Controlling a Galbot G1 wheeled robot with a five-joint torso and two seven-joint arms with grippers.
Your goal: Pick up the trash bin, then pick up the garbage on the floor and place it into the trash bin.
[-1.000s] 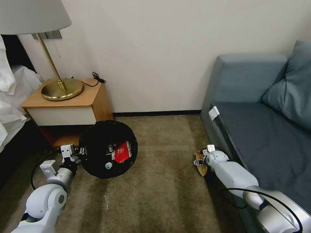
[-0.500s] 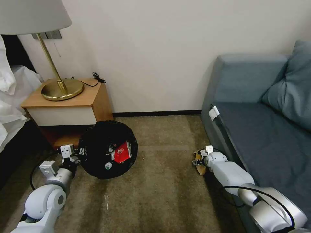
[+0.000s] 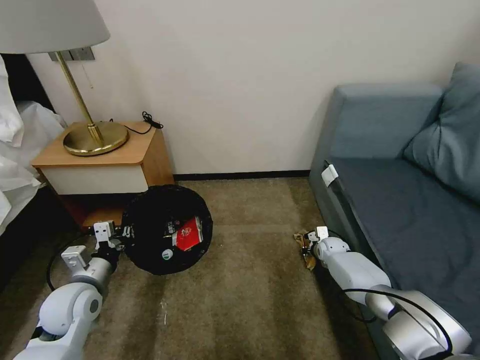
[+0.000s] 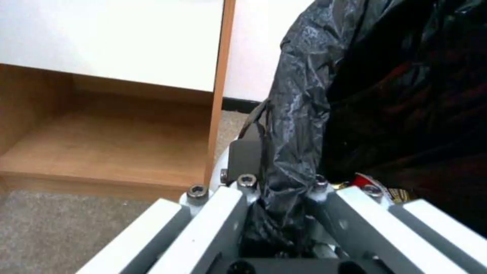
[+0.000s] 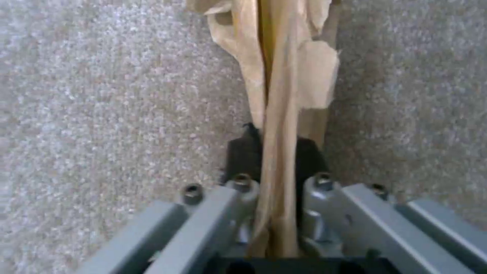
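Head view: the bin point(image 3: 167, 230), lined with a crinkled black bag, hangs tilted with its mouth toward the camera, just in front of a wooden nightstand point(image 3: 102, 162) and over the brown carpet point(image 3: 240, 300). The left end effector point(image 3: 122, 234) is clamped on the bin's rim, and the left wrist view shows its two fingers point(image 4: 243, 152) pinching a fold of the glossy bag point(image 4: 299, 125) between them. Inside the bin lie a red-and-white packet point(image 3: 189, 234) and a small round white-and-green piece point(image 3: 167, 255); the rest of its contents are too dark to make out. Across the room, close against the base of a blue-grey sofa point(image 3: 400, 200), the right end effector point(image 3: 306, 246) is closed on a piece of crumpled brown paper, low over the carpet. From the right wrist view the paper point(image 5: 279, 95) runs in long pale tan strips out from between the narrow dark fingers point(image 5: 238, 152), its torn flaps spread over the carpet point(image 5: 101, 114). A brass lamp point(image 3: 95, 135) with a white shade stands on the nightstand beside white bedding point(image 3: 15, 150), and a plain wall with a dark baseboard closes the scene.
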